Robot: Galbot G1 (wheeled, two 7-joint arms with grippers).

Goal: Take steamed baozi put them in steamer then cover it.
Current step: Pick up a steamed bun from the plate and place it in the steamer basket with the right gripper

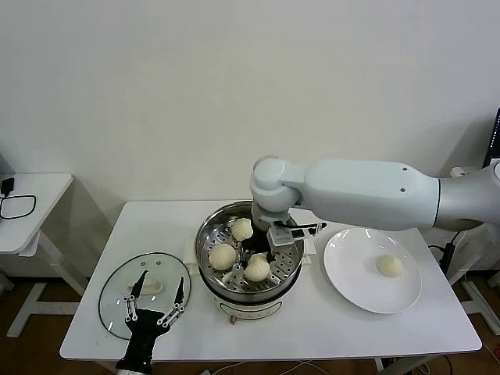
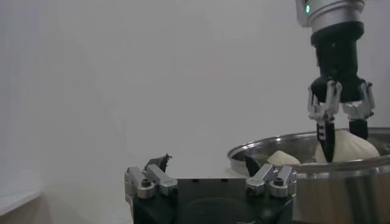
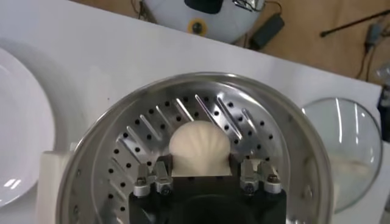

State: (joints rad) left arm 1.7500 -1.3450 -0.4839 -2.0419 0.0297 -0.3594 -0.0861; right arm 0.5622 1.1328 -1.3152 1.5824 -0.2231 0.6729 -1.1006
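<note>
The steamer stands at the table's middle with three baozi on its perforated tray: one at the back, one at the left, one at the front. My right gripper reaches down into the pot, its fingers closed against both sides of the front baozi, which sits low on the tray. A fourth baozi lies on the white plate. The glass cover lies flat, left of the steamer. My left gripper hovers open over it, empty.
The left wrist view shows the steamer's rim, two baozi and my right gripper above them. The cover and plate flank the pot. A side table with a black cable stands far left.
</note>
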